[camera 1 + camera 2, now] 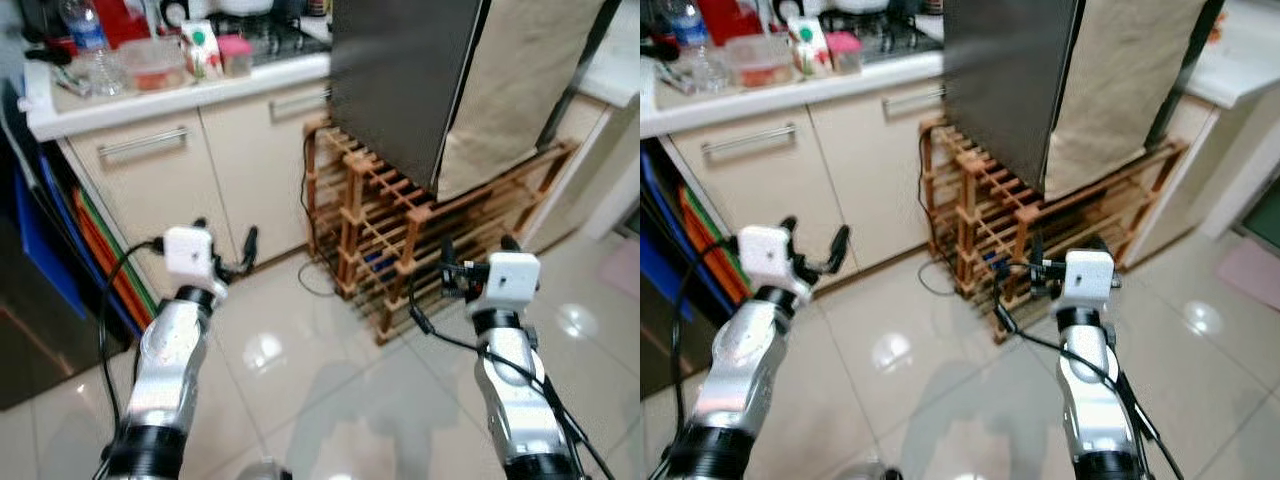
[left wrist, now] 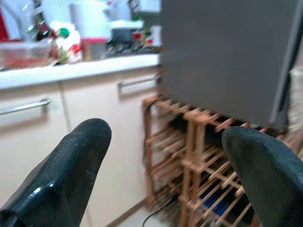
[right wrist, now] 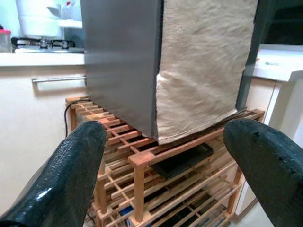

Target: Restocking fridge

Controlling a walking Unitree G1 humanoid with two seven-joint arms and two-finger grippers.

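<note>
Both arms are hovering over the tiled floor, fingers spread apart, gripping nothing. Left gripper (image 1: 224, 248) is facing the cabinet drawers (image 1: 150, 160); right gripper (image 1: 478, 256) is facing the wooden rack (image 1: 400, 240) carrying the grey fridge (image 1: 400, 80), far centre, cloth-draped (image 1: 510, 90).

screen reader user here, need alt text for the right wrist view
A grey fridge with a beige cloth hanging down its front stands on a wooden rack, seen between the two open black fingers of the right pincer. A counter with pale cabinets lies beside it.
</note>
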